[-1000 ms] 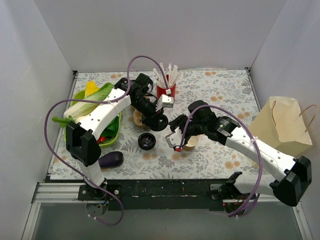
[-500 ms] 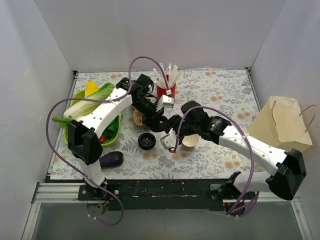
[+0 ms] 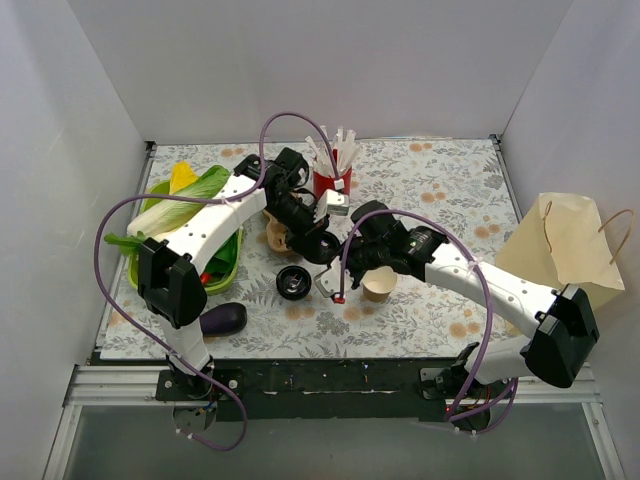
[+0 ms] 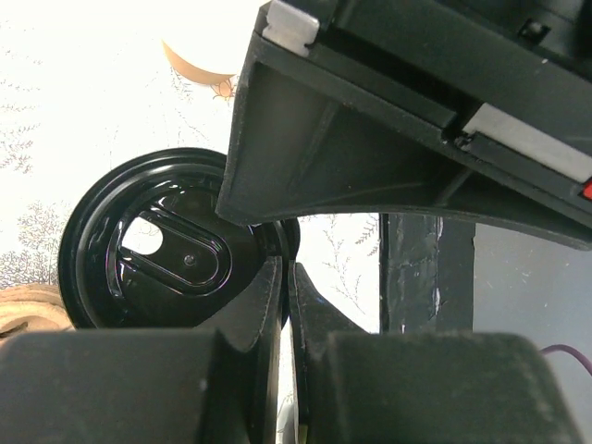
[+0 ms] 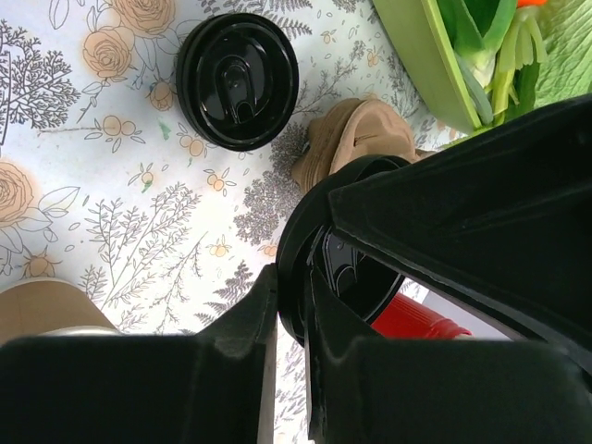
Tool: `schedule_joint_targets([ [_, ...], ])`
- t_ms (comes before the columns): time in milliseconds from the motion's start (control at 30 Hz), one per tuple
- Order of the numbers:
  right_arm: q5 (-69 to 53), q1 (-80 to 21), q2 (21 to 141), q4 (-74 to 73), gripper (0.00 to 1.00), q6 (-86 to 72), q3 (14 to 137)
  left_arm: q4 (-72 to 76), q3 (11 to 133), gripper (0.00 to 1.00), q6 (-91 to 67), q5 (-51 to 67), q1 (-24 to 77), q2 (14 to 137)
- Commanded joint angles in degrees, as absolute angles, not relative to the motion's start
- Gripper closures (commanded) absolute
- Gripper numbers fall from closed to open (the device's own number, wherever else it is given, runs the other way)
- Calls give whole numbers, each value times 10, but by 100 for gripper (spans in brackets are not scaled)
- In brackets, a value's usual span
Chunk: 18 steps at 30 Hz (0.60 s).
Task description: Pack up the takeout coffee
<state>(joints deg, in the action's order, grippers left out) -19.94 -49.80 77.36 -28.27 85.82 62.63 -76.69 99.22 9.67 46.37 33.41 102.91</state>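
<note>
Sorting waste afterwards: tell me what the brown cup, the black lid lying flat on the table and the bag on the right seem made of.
Brown cup: kraft paper by its look, matte tan wall, no sheen.
Loose lid: likely moulded plastic, glossy black with bright highlights and a pressed sip slot.
Bag: tan paper, creased and matte, with thin loop handles.

The table [image 3: 440, 190] has a pale top printed with flowers and ferns; a green bowl [image 3: 228, 262] of leafy vegetables sits at its left edge; a purple eggplant [image 3: 222, 319] lies just in front of that bowl, near the front edge; a black lid [image 3: 292, 283] lies flat near the middle; a brown paper cup [image 3: 379, 286] stands upright to its right, apart from it; a red cup [image 3: 330, 183] of white straws stands farther back; a pulp carrier [image 3: 274, 236] rests behind the lid; a paper bag [image 3: 560, 245] stands at the right edge.
</note>
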Motion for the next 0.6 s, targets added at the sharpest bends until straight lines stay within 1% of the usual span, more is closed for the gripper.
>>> schedule_joint_targets([
  [0, -187, -500, 774, -284, 89, 841, 659, -790, 1018, 100, 106, 475, 330, 1024],
  [33, -185, -500, 773, -286, 91, 834, 658, -788, 1020, 100, 104, 472, 328, 1024],
  [167, -176, -495, 760, -305, 96, 781, 664, -766, 1006, 78, 82, 475, 323, 1009],
  [200, -182, -490, 757, -315, 96, 753, 667, -744, 998, 69, 71, 475, 323, 992],
  [267, -201, -473, 741, -347, 97, 713, 671, -711, 977, 64, 55, 461, 323, 970],
  [367, -247, -430, 714, -391, 97, 615, 673, -610, 929, 50, -23, 423, 320, 918],
  [400, -260, -415, 708, -400, 97, 590, 673, -539, 914, 44, -49, 411, 319, 905],
  [433, -291, -398, 701, -407, 97, 532, 674, -501, 883, 34, -110, 394, 319, 877],
  [467, -309, -362, 694, -423, 97, 509, 676, -466, 863, 29, -138, 384, 319, 862],
  [500, -326, -345, 692, -427, 96, 480, 676, -399, 846, 25, -162, 369, 318, 852],
  [533, -357, -330, 691, -432, 96, 427, 678, -376, 814, 23, -196, 369, 319, 840],
  [567, -377, -297, 694, -441, 95, 396, 684, -359, 804, 18, -205, 375, 320, 830],
])
